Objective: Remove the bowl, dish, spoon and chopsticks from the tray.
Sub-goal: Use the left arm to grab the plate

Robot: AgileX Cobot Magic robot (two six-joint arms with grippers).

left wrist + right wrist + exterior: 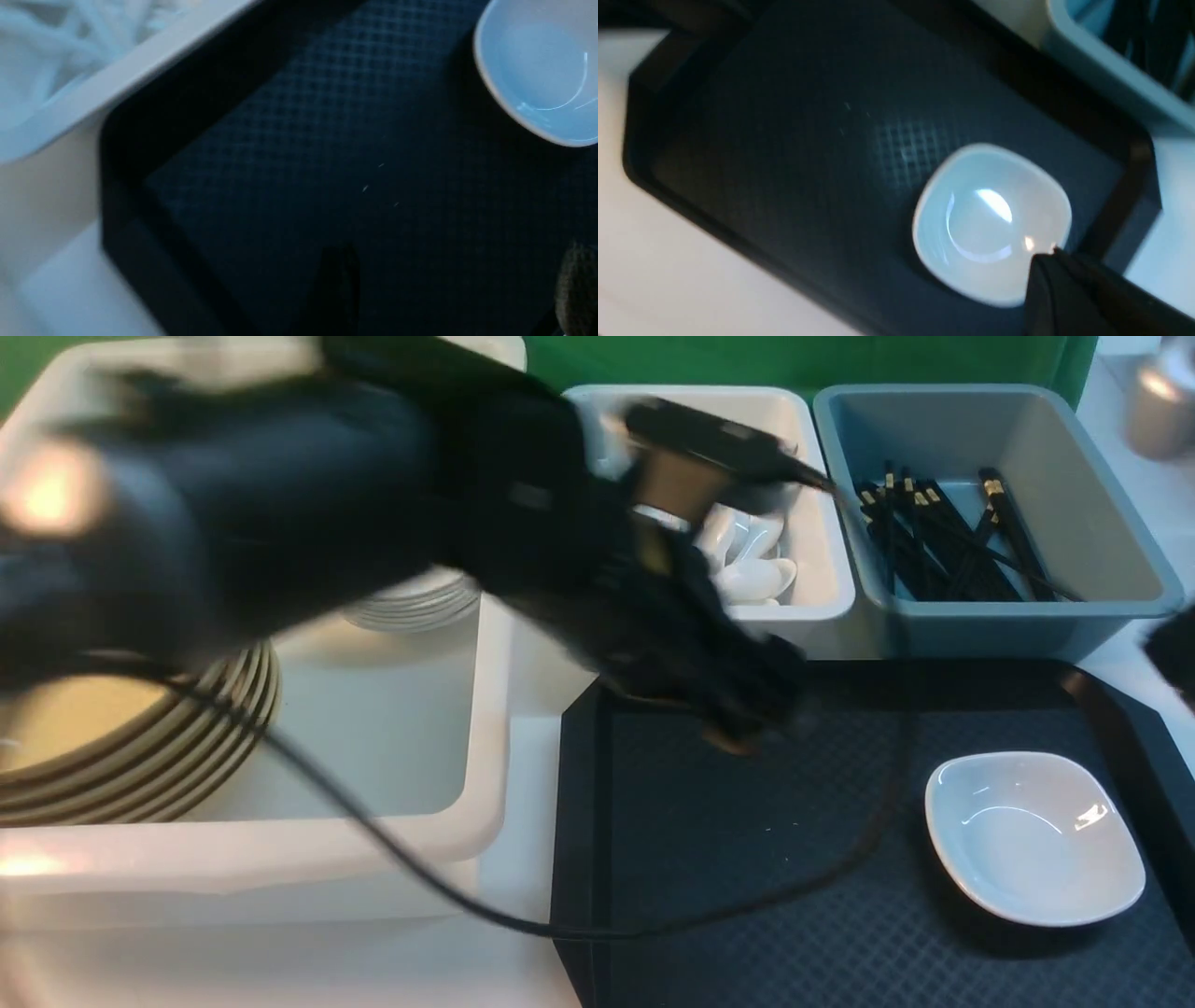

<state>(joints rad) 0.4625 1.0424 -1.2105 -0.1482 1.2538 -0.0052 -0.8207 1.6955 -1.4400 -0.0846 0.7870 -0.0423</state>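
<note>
The black tray (728, 859) holds only the small white dish (1034, 837), near its right side. My left gripper (752, 714) hangs blurred over the tray's far left part. In the left wrist view its dark fingers (338, 289) stand wide apart, so the gripper (458, 289) is open with only tray floor (327, 140) between them, and the dish (542, 70) lies off to one side. My right gripper (1045, 263) is shut and empty, its tip over the dish's (990, 219) rim. Yellow bowls (140, 747), spoons (756, 574) and chopsticks (952, 541) lie in containers off the tray.
A big white tub (373, 859) at the left holds the bowl stack and a pile of white dishes (411, 607). Behind the tray stand a white bin (822, 597) with spoons and a grey-blue bin (1102, 513) with chopsticks. A black cable (420, 877) hangs in a loop from my left arm, above the tub and tray.
</note>
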